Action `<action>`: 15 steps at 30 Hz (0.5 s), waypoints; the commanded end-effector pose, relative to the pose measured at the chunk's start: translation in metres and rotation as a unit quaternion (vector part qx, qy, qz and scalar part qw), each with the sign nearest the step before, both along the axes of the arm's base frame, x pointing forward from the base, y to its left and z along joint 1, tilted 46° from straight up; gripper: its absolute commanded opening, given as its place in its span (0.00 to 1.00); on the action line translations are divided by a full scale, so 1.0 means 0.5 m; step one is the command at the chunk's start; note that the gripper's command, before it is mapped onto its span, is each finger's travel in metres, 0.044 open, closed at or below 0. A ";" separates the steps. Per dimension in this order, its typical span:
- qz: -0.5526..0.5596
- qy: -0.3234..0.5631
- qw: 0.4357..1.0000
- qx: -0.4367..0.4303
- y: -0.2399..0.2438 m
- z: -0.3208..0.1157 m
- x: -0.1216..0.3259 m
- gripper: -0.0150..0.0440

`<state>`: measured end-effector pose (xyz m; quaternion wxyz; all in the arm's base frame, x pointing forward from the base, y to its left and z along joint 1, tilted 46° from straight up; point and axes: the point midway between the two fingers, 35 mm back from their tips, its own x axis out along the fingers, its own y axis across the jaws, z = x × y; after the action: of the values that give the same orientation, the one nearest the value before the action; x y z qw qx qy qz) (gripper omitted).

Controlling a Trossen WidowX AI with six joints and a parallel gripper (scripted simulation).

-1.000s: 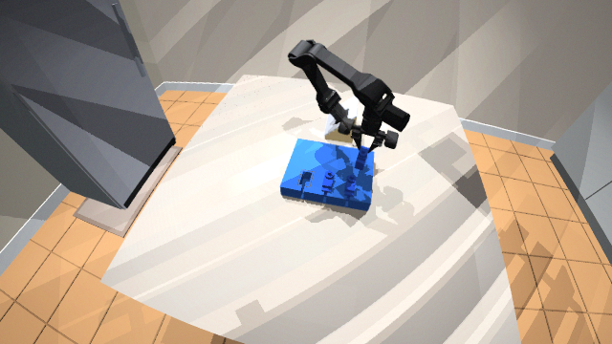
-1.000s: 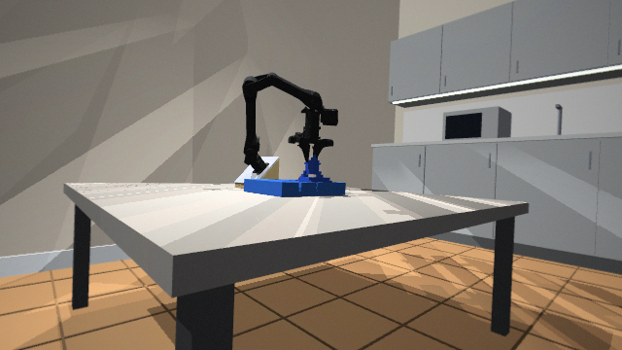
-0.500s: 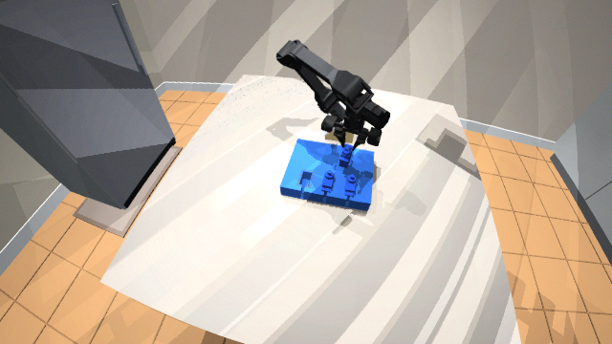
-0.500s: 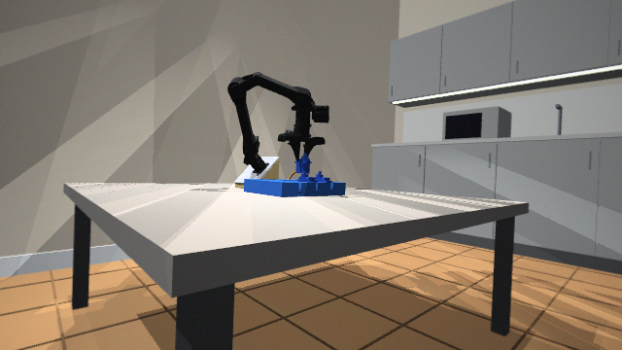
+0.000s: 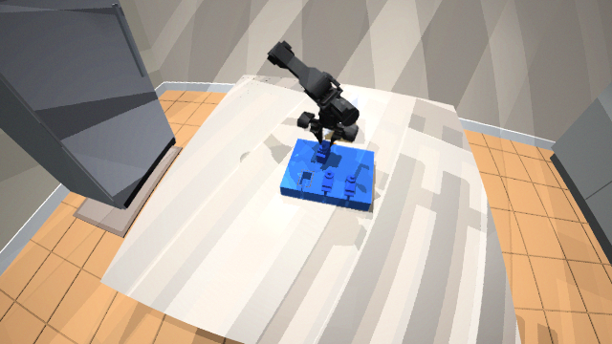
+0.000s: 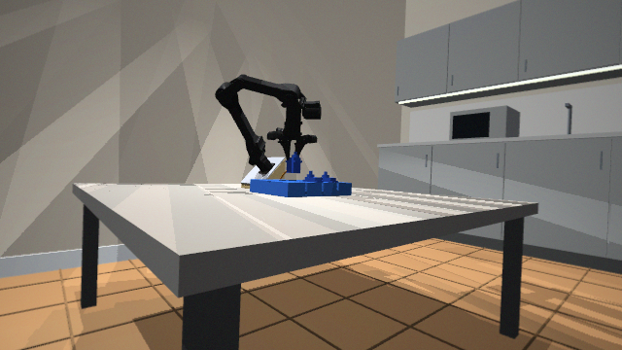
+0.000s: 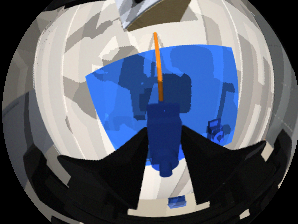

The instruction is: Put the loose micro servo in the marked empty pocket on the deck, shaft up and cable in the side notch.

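The gripper (image 6: 293, 147) points straight down and is clenched on the loose micro servo (image 6: 293, 162), which hangs in the air above the blue deck (image 6: 277, 188) without touching it. In the wrist view the servo (image 7: 164, 132) fills the gap between the two dark fingers, and its orange cable (image 7: 158, 63) runs away from the body across the deck (image 7: 109, 106) toward the far edge. In the top view the held servo (image 5: 323, 153) lies over the rear half of the deck (image 5: 359, 160), the half nearer the arm's base. Along the deck's front edge stand three stations in a row: the marked empty pocket (image 5: 305, 179) at the left end as that view shows it, then two seated servos (image 5: 328, 181) and (image 5: 350, 184) with their shafts up. The held servo is well apart from the empty pocket, behind it and nearer the middle seated servo. The deck rests on the white desk (image 6: 204, 214), close to the desk's far side where the arm (image 6: 253, 87) is mounted. Beyond the desk, grey cabinets (image 6: 486, 49) and a microwave (image 6: 478, 122) line the wall.
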<state>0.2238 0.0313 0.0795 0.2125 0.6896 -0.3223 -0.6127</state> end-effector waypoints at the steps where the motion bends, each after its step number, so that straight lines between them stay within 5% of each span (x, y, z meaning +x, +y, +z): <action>1: 0.003 0.001 1.000 -0.003 -0.029 0.028 -0.003 0.25; 15: -0.039 -0.041 0.998 -0.001 -0.067 0.066 -0.004 0.25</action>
<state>0.2216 -0.0010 0.1108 0.1964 0.6939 -0.3392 -0.6041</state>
